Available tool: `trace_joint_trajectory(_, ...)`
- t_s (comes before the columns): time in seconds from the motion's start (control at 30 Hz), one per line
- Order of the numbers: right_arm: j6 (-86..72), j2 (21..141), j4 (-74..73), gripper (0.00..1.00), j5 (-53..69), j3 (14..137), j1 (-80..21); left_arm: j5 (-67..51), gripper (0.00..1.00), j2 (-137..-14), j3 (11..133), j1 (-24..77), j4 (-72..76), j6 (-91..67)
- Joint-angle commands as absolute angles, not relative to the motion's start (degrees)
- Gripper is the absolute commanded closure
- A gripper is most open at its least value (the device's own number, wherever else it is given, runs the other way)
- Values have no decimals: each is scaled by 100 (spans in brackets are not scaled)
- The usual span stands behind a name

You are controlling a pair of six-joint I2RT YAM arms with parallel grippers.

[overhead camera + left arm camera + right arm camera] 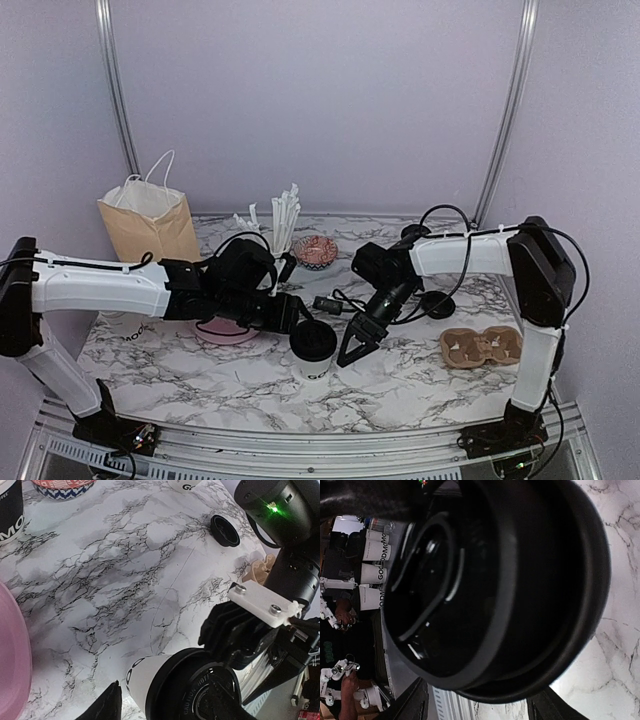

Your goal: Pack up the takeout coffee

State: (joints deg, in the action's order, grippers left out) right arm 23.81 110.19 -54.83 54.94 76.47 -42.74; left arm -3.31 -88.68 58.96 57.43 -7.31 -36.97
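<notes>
Fingers (412,704) of the right gripper (355,350) stand spread apart, released, one on each side of the black lid (520,590), which fills the right wrist view. From above, that gripper angles down just to the right of the takeout coffee (314,352), and I cannot tell whether a fingertip touches it.

One finger (107,705) of the left gripper (297,318) shows in the left wrist view, with a thin strip of marble between it and the white cup wall. This gripper is not grasping the cup.

That coffee stands upright on the marble table (200,370), between the two grippers and toward the near edge. Its long axis is vertical, with the base down and the lid on top. Black lettering on its side faces the near edge.

A pink plate (228,333) lies just left of the cup, under the left arm. A cardboard cup carrier (482,346) sits well to the right, and a loose black lid (437,305) lies behind it. A brown paper bag (148,228), white straws (285,215) and a patterned bowl (315,251) stand along the far side.
</notes>
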Motion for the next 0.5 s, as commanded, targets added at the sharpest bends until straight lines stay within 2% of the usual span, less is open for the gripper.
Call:
trace_joint_trajectory(0.0,2214,11193,-5396,36,5319,7987,-4189,-673,45,-8957,5852,5757,-418,-3683)
trace_joint_trajectory(0.47,1944,11478,-5159,43,5245,8370,-3358,-523,54,-8480,5222,5814,-226,-4221)
